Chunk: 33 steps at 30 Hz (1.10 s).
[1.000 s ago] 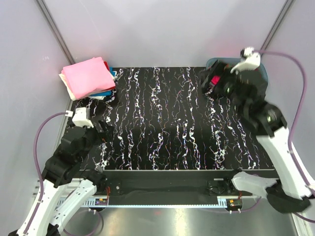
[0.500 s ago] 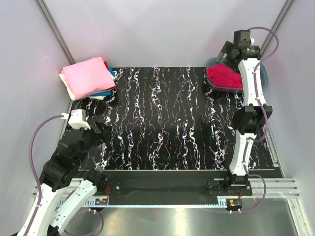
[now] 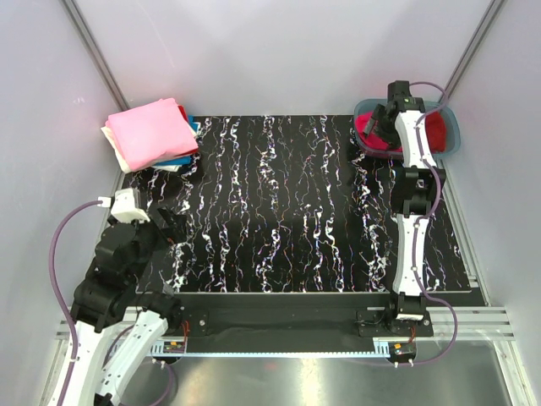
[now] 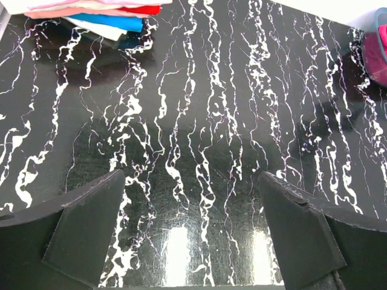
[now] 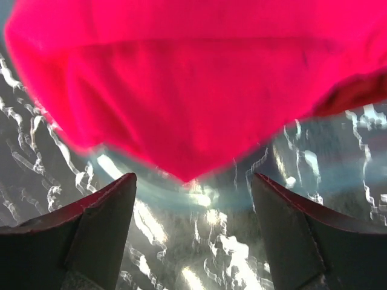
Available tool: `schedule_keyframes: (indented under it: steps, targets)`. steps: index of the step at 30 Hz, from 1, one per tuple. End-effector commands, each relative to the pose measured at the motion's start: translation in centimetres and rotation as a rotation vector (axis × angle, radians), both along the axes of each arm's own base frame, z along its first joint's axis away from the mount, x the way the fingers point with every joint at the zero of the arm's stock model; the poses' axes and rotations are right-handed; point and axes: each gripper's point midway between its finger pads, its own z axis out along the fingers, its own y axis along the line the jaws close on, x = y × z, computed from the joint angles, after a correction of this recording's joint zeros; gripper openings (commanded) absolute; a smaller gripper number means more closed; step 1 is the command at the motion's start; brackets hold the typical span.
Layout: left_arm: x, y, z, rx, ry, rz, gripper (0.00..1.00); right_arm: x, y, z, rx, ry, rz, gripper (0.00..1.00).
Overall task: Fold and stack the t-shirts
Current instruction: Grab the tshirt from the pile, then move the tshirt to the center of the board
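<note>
A bright pinkish-red t-shirt lies crumpled in the teal tub at the back right. My right gripper is open just over the tub's left side. In the right wrist view the shirt fills the top, hanging over the tub's rim, and the open right gripper holds nothing. A folded stack, light pink on top with cream, blue and red below, sits at the back left. My left gripper is open and empty over the table's front left, as the left wrist view also shows.
The black, white-veined table lies between stack and tub. The left wrist view shows the stack's edge at top left and the tub at top right. Grey walls and slanted frame posts close in the back.
The right arm has stretched out to the tub and its gripper has come down to the red shirt. The left arm has barely moved at the front left.
</note>
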Motion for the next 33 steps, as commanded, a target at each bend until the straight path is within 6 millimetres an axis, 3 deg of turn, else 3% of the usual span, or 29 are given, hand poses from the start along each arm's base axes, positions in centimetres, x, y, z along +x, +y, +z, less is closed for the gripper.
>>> schedule_keyframes:
  steps: [1,3,5,7,8,11,15,18,19,20,21,22,23,24,26,27,30,32,33]
  targets:
    - [0.6,-0.6,1.2,-0.013,-0.053,-0.032,0.99,1.2,0.4,1.3,0.001,-0.062,0.021,0.83]
    - [0.5,-0.6,1.2,-0.012,-0.055,-0.034,0.99,1.3,0.1,1.0,-0.012,-0.056,0.015,0.78]
    - [0.5,-0.6,1.2,-0.014,-0.058,-0.035,0.99,1.5,0.1,0.7,-0.007,-0.058,0.017,0.59]
    - [0.5,-0.6,1.3,-0.015,-0.062,-0.035,0.99,1.9,0.0,0.9,-0.01,-0.073,0.019,0.47]
    - [0.5,-0.5,1.3,-0.015,-0.064,-0.034,0.99,1.9,-0.1,0.9,-0.015,-0.076,0.022,0.3]
    - [0.4,-0.5,1.3,-0.015,-0.065,-0.032,0.99,2.0,-0.2,1.8,-0.01,-0.094,0.027,0.0]
    - [0.4,-0.4,1.3,-0.017,-0.068,-0.029,0.99,1.7,0.0,5.6,0.004,-0.157,0.027,0.0]
    - [0.4,-0.3,1.4,-0.015,-0.07,-0.025,0.99,0.9,1.9,11.8,0.063,-0.272,0.063,0.0]
    - [0.4,-0.3,1.2,-0.014,-0.067,-0.02,0.99,0.1,2.8,16.1,0.079,-0.353,0.089,0.0]
    - [0.4,-0.2,1.3,-0.016,-0.072,-0.018,0.99,-0.5,4.0,18.4,0.102,-0.398,0.124,0.0]
    - [0.3,-0.2,1.3,-0.016,-0.072,-0.015,0.99,-1.4,6.6,21.3,0.163,-0.457,0.208,0.0]
    - [0.4,-0.2,1.4,-0.016,-0.075,-0.015,0.99,-3.7,8.9,26.3,0.195,-0.551,0.277,0.0]
    - [0.3,-0.1,1.3,-0.015,-0.074,-0.014,0.99,-5.1,11.0,29.5,0.241,-0.628,0.354,0.0]
    - [0.3,0.0,1.3,-0.015,-0.072,-0.009,0.99,-8.7,13.4,34.6,0.266,-0.732,0.427,0.0]
    - [0.3,0.0,1.3,-0.015,-0.071,-0.007,0.99,-12.3,16.5,39.0,0.358,-0.83,0.553,0.0]
    - [0.4,0.0,1.3,-0.014,-0.068,-0.004,0.99,-15.5,17.7,42.1,0.388,-0.898,0.615,0.0]
    - [0.4,0.1,1.2,-0.011,-0.064,-0.001,0.99,-21.0,19.7,45.7,0.513,-0.967,0.776,0.0]
    - [0.4,0.1,1.2,-0.01,-0.064,0.003,0.99,-21.6,19.1,45.8,0.487,-0.984,0.745,0.0]
    - [0.4,0.1,1.2,-0.012,-0.064,0.002,0.99,-21.6,18.6,44.6,0.467,-0.961,0.72,0.0]
